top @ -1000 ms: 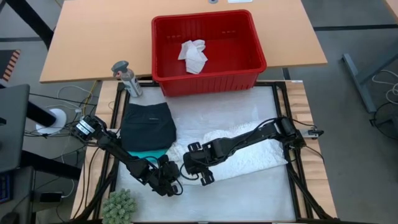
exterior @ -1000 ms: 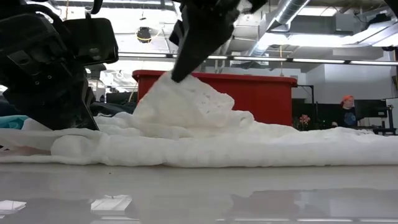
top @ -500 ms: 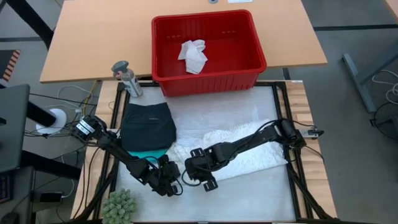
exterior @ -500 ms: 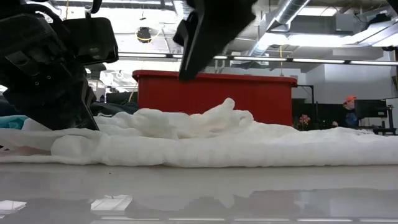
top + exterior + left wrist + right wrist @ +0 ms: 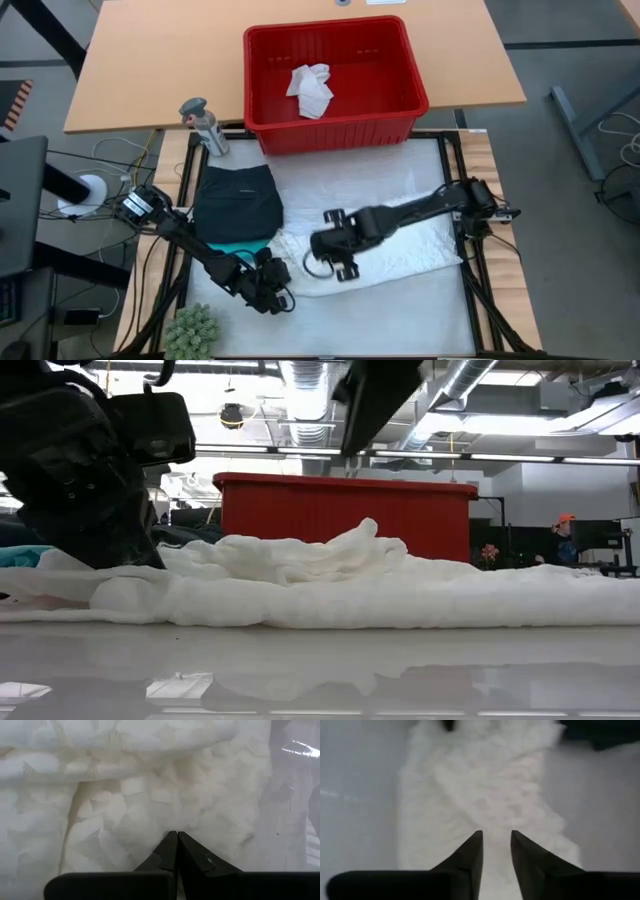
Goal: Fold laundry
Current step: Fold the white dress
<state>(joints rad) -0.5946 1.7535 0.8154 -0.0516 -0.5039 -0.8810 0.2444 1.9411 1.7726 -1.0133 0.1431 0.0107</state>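
Right gripper (image 5: 322, 262) has released and lifted, fingers parted over the white garment (image 5: 400, 245); left gripper (image 5: 283, 297) shut

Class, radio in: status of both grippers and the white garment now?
Left gripper shut, pinning white garment. Right gripper open, empty, above it. Nothing in the way.

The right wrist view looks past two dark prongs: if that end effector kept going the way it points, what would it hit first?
Most likely the white lacy garment spread on the table, which fills the view just beyond the right end effector; its fingers are apart and empty. How far it hovers above is unclear.
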